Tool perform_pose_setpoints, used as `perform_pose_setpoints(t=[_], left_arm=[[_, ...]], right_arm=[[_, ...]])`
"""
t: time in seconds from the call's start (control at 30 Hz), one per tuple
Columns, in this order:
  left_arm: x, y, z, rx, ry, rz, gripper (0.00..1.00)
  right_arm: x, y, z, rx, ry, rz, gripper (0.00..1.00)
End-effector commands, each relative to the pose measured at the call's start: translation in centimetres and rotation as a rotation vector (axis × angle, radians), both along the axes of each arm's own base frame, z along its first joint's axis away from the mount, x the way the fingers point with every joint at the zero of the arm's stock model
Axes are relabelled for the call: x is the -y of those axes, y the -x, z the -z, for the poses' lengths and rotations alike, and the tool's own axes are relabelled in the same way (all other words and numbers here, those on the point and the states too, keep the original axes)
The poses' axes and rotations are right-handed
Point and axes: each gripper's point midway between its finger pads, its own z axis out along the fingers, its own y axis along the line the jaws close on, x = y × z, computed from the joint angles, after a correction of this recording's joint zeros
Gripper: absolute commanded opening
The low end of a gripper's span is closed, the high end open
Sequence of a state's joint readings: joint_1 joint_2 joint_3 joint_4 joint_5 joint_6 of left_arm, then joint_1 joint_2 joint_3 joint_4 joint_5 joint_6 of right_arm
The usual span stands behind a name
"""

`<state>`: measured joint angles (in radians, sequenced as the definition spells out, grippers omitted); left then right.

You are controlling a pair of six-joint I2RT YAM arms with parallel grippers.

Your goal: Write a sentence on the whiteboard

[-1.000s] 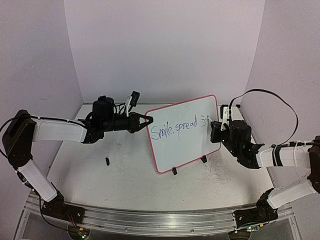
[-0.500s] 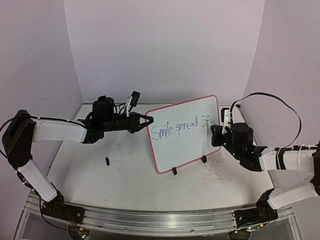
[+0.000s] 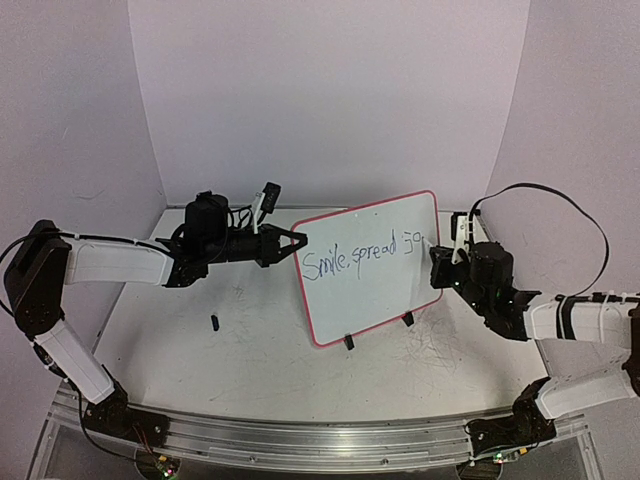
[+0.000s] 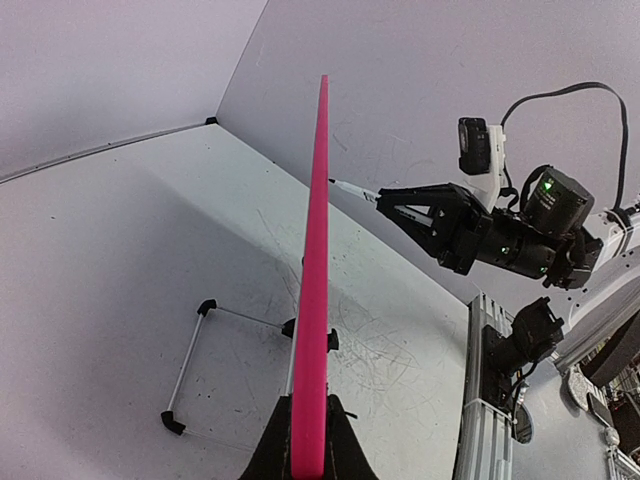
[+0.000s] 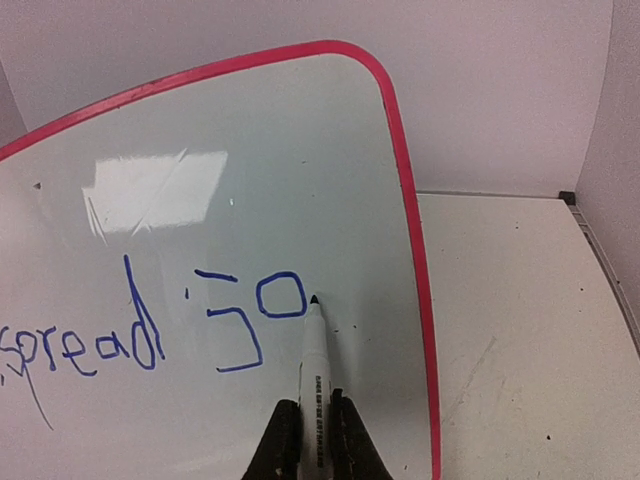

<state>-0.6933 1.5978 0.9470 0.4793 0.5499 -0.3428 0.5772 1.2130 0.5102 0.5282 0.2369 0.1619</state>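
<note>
We see left gripper (image 3: 293,243) clenched on the pink rim of the board (image 3: 385,290): flat, glossy white, rounded corners, upright mid-frame on the scuffed table (image 3: 250,340). Thin blue sentence (image 3: 352,259) reads "Smile, spread jo". Right gripper (image 3: 441,262) clamps a slim white marker (image 5: 314,370), tip on the board. Versus a second ago: "o" added, right arm further right.

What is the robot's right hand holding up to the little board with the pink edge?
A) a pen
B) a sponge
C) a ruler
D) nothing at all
A: the right gripper is shut on a thin white marker pen, and its dark tip rests at the whiteboard just past the last blue letter of the sentence.
</note>
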Motion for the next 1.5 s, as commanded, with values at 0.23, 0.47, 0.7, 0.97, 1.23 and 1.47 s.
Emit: perform_pose_setpoints(t=[0.23,0.47,0.7,0.97,1.23,1.47], left_arm=[[0.1,1.1,1.6,0.006,-0.069,0.043,0.0],[0.0,1.2,1.5,0.01,-0.067,0.043,0.0],[0.0,1.2,1.3,0.014,-0.065,0.042,0.0],[0.1,1.1,1.4,0.011,-0.066,0.043,0.0],[0.0,1.2,1.4,0.009,-0.066,0.044,0.0],[0.1,1.2,1.4,0.012,-0.066,0.044,0.0]], right_arm=[[-0.4,-1.2,-3.4,0.09,-0.026,0.006,0.0],[-0.6,-1.6,-2.3,0.064,-0.022,0.012,0.0],[-0.1,-1.0,-1.1,0.027,-0.018,0.021,0.0],[0.7,-0.2,0.3,-0.008,-0.015,0.04,0.0],[0.5,-0.9,-0.5,0.014,-0.014,0.05,0.0],[0.3,-1.8,-1.8,0.05,-0.013,0.069,0.0]])
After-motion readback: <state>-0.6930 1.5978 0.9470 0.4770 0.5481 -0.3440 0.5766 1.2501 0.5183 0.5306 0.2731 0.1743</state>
